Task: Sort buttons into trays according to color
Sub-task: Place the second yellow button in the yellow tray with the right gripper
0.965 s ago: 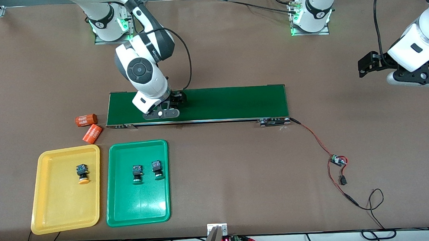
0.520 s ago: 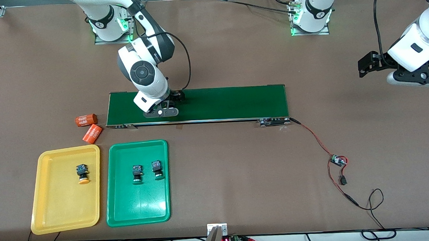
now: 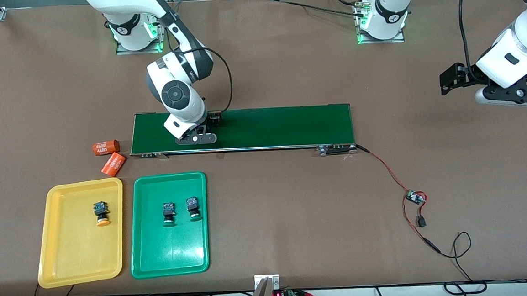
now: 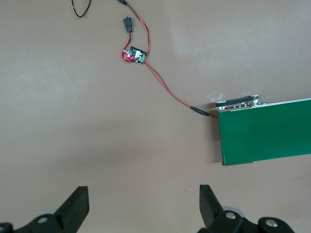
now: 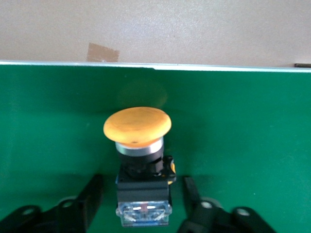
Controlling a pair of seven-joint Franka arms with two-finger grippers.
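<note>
The right pincer [image 5: 141,194] is down on the belt [image 3: 267,127], near the belt's end toward the right arm's end of the worktop [image 3: 286,64]. Its fingers [image 5: 90,194] stand on either side of the black body of a yellow button [image 5: 138,131], close beside it with narrow gaps showing; whether they touch it cannot be told. That button lies on the green belt surface with its cap pointing toward the belt's edge nearer the front camera.

The left pincer [image 4: 141,204] hangs spread wide with nothing between its fingers, over bare worktop off the belt's other end, at the worktop's edge toward the left arm's end; that arm waits.

Near the worktop's front edge, toward the right arm's end, the yellow tray [image 3: 64,251] and green tray [image 3: 169,254] lie side by side, the green one closer to the worktop's middle. A second yellow button [image 3: 101,213] lies in the yellow tray. Two green buttons [image 3: 169,214] lie side by side in the green tray, slightly apart.

Two orange cylinders [image 3: 105,147] lie on the worktop between the yellow tray and the belt's end. A red and black cable [image 3: 383,168] runs from the belt's other end to a small circuit board [image 3: 415,197].
</note>
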